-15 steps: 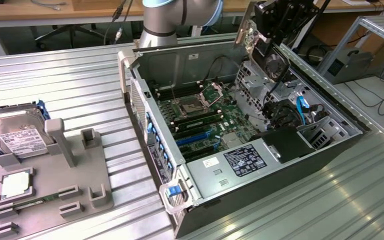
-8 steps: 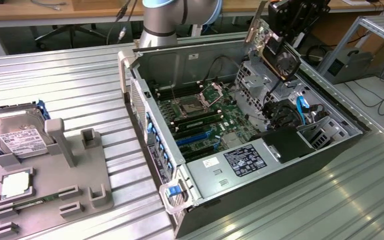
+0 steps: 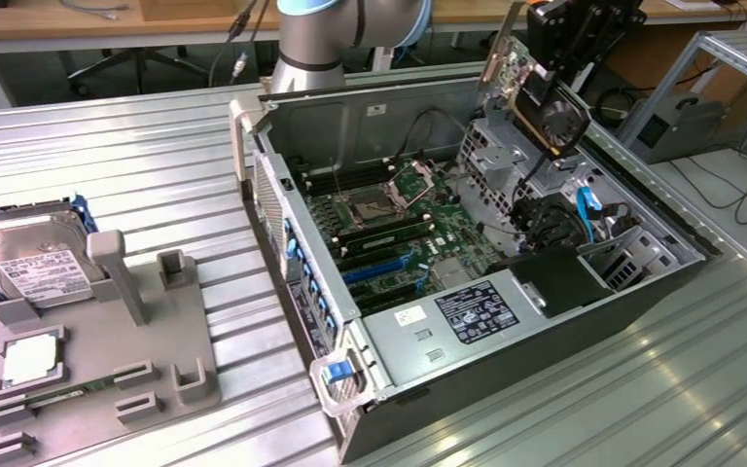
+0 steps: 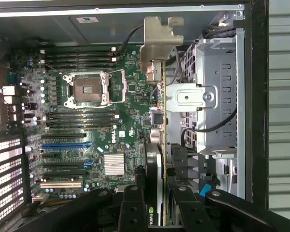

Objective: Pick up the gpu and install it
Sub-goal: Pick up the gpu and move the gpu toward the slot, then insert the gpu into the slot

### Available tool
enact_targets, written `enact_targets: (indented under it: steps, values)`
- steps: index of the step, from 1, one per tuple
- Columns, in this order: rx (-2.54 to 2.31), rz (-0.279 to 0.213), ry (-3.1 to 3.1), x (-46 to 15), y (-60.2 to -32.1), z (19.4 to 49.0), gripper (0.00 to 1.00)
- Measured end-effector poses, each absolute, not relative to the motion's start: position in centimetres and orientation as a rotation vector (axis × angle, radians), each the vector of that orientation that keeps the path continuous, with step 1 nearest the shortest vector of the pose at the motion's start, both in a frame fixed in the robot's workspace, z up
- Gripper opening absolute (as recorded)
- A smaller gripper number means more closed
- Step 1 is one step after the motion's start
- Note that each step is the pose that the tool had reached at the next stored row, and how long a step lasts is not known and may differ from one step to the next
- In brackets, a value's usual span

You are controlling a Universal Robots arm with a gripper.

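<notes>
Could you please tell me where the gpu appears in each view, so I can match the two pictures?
Exterior view: the gpu hangs in the gripper above the open case, towards the exterior view's upper right.
Wrist view: the gpu is seen edge-on in the gripper, between the motherboard and the silver drive cage.
Shared landmark: the CPU socket.

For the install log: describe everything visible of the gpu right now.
The gpu is a thin flat card with a green circuit board on one face and a black fan cooler on the other. A silvery bracket that looks like metal caps one end. The card hangs on edge, slightly tilted, above the open computer case, not seated in it. The end effector is clamped on it.
</notes>
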State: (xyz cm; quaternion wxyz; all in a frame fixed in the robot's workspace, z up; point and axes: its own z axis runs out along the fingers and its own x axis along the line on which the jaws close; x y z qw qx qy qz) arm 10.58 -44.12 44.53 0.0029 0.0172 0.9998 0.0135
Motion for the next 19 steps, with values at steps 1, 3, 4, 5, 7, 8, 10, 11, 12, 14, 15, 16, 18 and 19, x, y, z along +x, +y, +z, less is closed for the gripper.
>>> enact_targets:
  steps: [1, 3, 4, 5, 7, 8, 10, 11, 12, 14, 15, 16, 18, 19]
  values:
    - [0.054, 0.042, 3.135, 10.59, -44.12, 44.53, 0.27]
    - [0.054, 0.042, 3.135, 10.59, -44.12, 44.53, 0.27]
    - [0.054, 0.042, 3.135, 10.58, -44.12, 44.53, 0.27]
    - [0.054, 0.042, 3.135, 10.59, -44.12, 44.53, 0.27]
    - [0.054, 0.042, 3.135, 10.59, -44.12, 44.52, 0.27]
    - [0.054, 0.042, 3.135, 10.59, -44.12, 44.52, 0.27]
    - [0.054, 0.042, 3.135, 10.58, -44.12, 44.53, 0.27]
    - [0.054, 0.042, 3.135, 10.59, -44.12, 44.53, 0.27]
    - [0.053, 0.042, 3.135, 10.59, -44.12, 44.53, 0.27]
    - [0.044, 0.042, 3.135, 10.58, -44.12, 44.53, 0.27]
    - [0.031, 0.042, 3.136, 10.58, -44.12, 44.53, 0.27]
    - [0.01, 0.042, 3.136, 10.58, -44.12, 44.53, 0.27]
    - [-0.056, 0.043, 3.136, 10.58, -44.12, 44.52, 0.27]
    - [-0.1, 0.043, 3.135, 10.58, -44.12, 44.52, 0.27]
